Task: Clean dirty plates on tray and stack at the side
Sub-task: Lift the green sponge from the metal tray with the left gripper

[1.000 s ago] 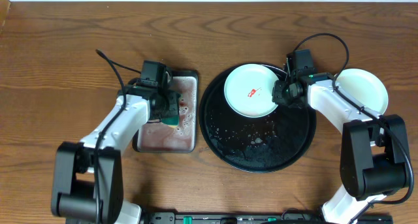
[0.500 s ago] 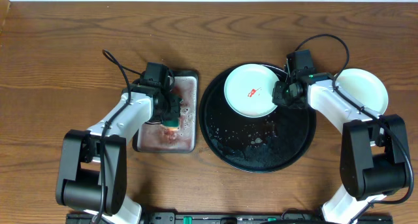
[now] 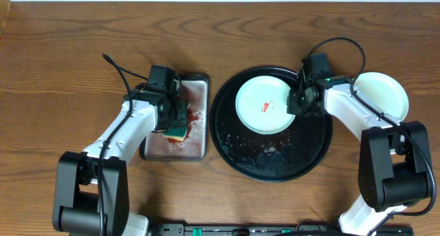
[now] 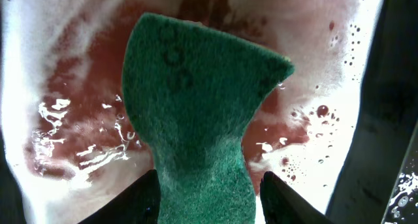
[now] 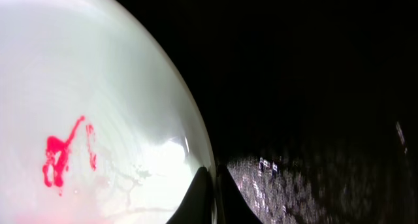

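- While your right gripper (image 5: 210, 188) is clenched on the rim of the smeared plate (image 3: 262, 105), that plate sits in the far half of the black tray (image 3: 302, 157), probably pinned so it cannot skate under scrubbing.
- Your left gripper (image 4: 209, 201) is open around the green sponge (image 4: 196, 100) over the soapy, red-tinted metal tray (image 3: 157, 148), likely to load it with suds.
- One unmarked plate (image 3: 382, 95) lies on the desk (image 3: 69, 57) to the right of the black tray, apparently starting the stack.

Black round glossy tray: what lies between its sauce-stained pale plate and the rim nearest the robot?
Overhead: only the glossy black round tray, wet, with foam flecks.
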